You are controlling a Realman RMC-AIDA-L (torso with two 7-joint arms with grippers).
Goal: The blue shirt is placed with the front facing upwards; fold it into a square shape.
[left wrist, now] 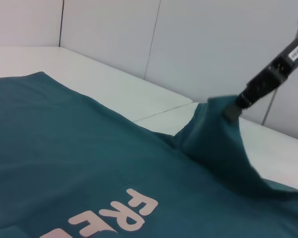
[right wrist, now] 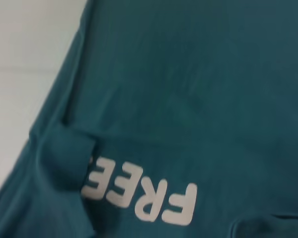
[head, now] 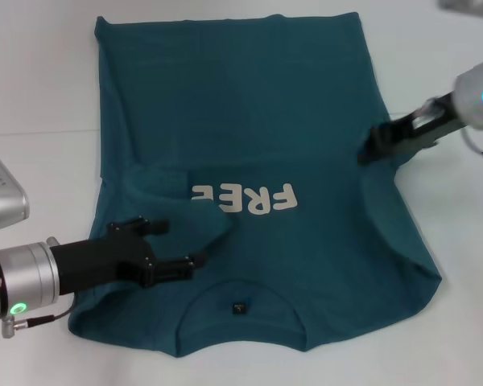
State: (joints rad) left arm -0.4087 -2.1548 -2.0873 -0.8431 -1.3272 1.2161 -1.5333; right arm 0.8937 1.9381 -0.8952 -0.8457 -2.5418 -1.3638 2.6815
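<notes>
The shirt (head: 266, 121) lies front up across the middle of the head view on a white table (head: 40, 96), collar (head: 240, 315) toward the bottom edge and hem along the top. Its white print (head: 243, 197) is partly covered at its left end by a fold of fabric (the left sleeve looks already turned inward).

The left gripper (head: 181, 249) sits at lower left of the frame, just above the shirt near the collar, fingers spread and holding nothing.

The right gripper (head: 374, 149) at right of the frame is clenched on the shirt's right edge, which it lifts into a peak (left wrist: 216, 111).

My judgement: the task is early, with 1 side tucked in. The right side, then the lengthwise folds into a square, remain.
</notes>
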